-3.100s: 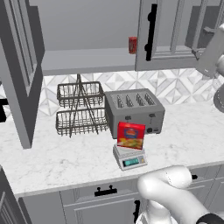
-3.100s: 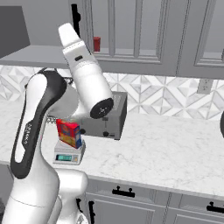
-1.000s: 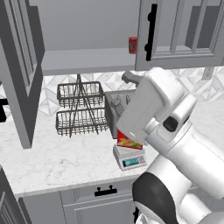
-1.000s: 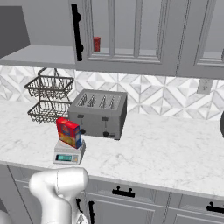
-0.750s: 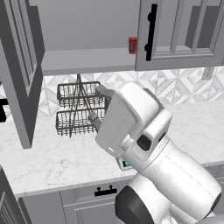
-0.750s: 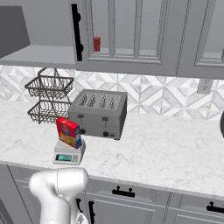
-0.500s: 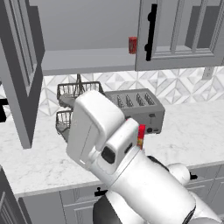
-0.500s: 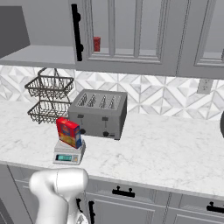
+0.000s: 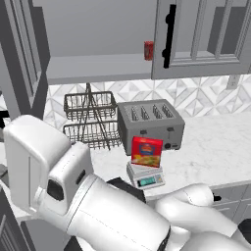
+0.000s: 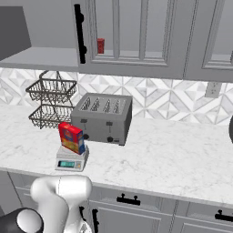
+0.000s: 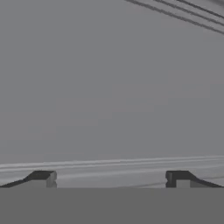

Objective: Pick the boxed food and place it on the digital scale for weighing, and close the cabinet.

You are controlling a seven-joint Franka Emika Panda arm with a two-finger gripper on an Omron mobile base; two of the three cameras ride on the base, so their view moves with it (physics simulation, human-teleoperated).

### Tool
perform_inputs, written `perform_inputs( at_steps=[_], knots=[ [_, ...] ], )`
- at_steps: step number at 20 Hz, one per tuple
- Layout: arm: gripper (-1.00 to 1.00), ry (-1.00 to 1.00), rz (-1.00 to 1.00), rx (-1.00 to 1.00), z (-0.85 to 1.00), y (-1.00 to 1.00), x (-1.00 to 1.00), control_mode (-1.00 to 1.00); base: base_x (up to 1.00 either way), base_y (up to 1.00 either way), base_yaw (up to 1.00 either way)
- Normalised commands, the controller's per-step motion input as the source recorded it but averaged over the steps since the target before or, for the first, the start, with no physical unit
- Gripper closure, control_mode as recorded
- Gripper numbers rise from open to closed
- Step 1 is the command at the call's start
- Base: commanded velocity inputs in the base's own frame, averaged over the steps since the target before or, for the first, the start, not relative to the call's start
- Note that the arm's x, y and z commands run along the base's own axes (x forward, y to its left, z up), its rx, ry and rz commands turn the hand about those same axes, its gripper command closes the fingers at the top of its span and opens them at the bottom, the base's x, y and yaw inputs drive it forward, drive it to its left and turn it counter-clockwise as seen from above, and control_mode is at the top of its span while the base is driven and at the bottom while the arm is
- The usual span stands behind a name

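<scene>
The red boxed food (image 9: pixel 146 152) (image 10: pixel 71 138) stands upright on the digital scale (image 9: pixel 145 177) (image 10: pixel 70 160), in front of the toaster. The cabinet's left door (image 9: pixel 24 59) hangs open at the left edge, baring the shelf (image 9: pixel 98 68). Its right door (image 9: pixel 201 39) (image 10: pixel 132 36), with a black bar handle (image 9: pixel 169 34), is closed. My gripper (image 11: pixel 110 179) is open, its fingertips (image 11: pixel 43 178) wide apart with nothing between them, and close before it is a flat grey panelled surface. My white arm (image 9: pixel 44 166) fills the lower left of the left base view.
A grey four-slot toaster (image 9: pixel 149 122) (image 10: pixel 103 117) sits behind the scale, with a two-tier wire basket (image 9: pixel 90 120) (image 10: pixel 51 102) to its left. A small red can (image 9: pixel 148 50) (image 10: pixel 100 45) stands on the cabinet shelf. Drawers with black handles (image 10: pixel 127 199) run below the marble counter (image 10: pixel 173 154).
My arm has swung from the right side across the left base view to the lower left. The boxed food and the scale have stayed put.
</scene>
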Motion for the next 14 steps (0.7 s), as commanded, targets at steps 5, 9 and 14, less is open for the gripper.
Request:
perform_inputs(
  at_steps=[5,9,14],
  knots=[
    [-1.0,0.12,0.04,-0.06,-0.22,0.21,0.98,-1.0,0.0,0.0,0.0],
    [-1.0,0.0,0.0,-0.17,-0.39,0.73,0.57,-1.0,0.0,0.0,0.0],
    [-1.0,0.03,0.02,-0.16,-0.4,0.71,0.44,-1.0,0.0,0.0,0.0]
  ],
)
